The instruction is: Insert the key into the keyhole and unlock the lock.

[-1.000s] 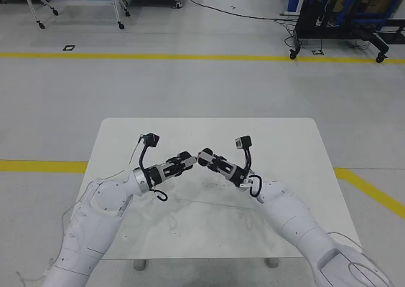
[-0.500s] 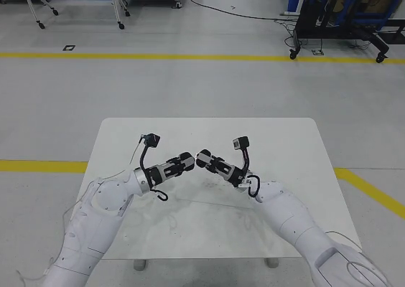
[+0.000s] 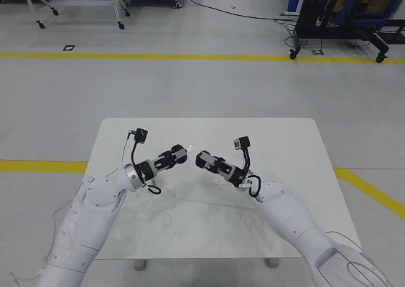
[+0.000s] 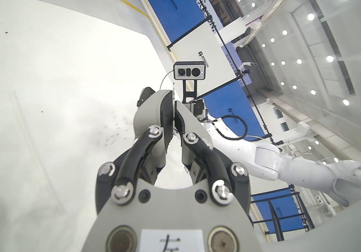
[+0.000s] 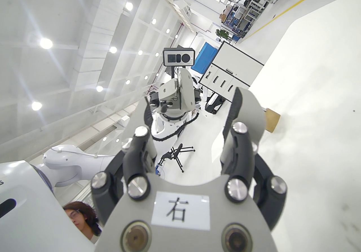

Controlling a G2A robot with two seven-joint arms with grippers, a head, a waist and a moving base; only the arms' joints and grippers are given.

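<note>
Fingers (image 5: pixel 248 112) of the right gripper (image 5: pixel 193 102) gape wide well in front of the tan block-shaped lock (image 5: pixel 272 120), nearer than the left gripper's (image 4: pixel 172 103) pinched-narrow fingers (image 4: pixel 158 112).

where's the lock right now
In the right wrist view the brass lock peeks out from behind one finger of the open right gripper, against the white table.

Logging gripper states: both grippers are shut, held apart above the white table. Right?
Not quite. The left gripper is shut, but the right gripper is open wide, as the right wrist view shows. Both are apart above the white table.
</note>
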